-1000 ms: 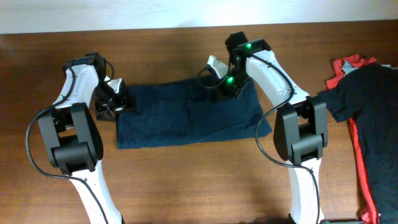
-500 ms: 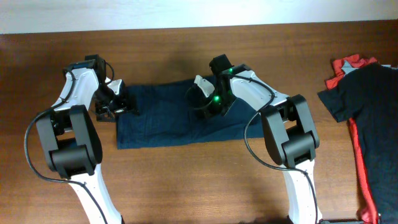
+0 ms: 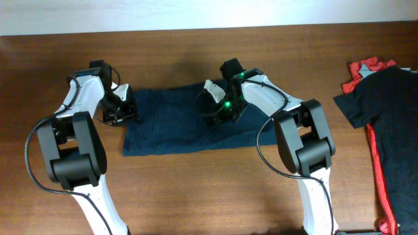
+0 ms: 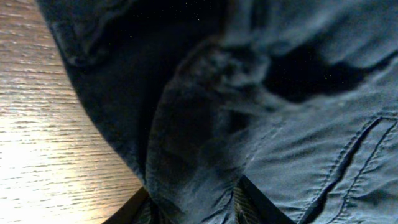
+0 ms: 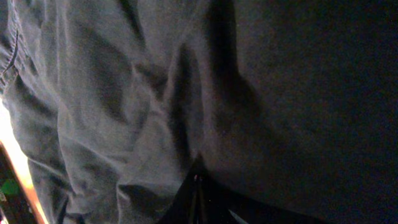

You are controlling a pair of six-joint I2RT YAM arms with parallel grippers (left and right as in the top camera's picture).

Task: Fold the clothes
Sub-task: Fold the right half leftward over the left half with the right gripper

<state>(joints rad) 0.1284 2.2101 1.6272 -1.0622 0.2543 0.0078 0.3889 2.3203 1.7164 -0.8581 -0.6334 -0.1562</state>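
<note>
The clothes, dark navy shorts [image 3: 170, 127], lie flat across the middle of the table. My left gripper [image 3: 124, 112] sits at their left end. In the left wrist view a ridge of the navy fabric [image 4: 186, 143] bunches up between the two fingers [image 4: 252, 200], and the left gripper [image 4: 193, 208] is closing on it. My right gripper [image 3: 217, 109] is over the middle of the shorts, with their right end lying out to the right. In the right wrist view the cloth [image 5: 124, 93] fills the picture and the right gripper [image 5: 198, 186] is shut with its tip pressed on the fabric.
A black shirt [image 3: 385, 98] lies on a red garment [image 3: 382, 189] at the table's right edge. Bare wooden table [image 3: 196, 196] stretches in front of the shorts and between the arm bases. Wood [image 4: 37, 124] also shows left of the fabric.
The left gripper is closing onto the shorts' left end. The right gripper came down onto the middle a second ago, then stayed put.
</note>
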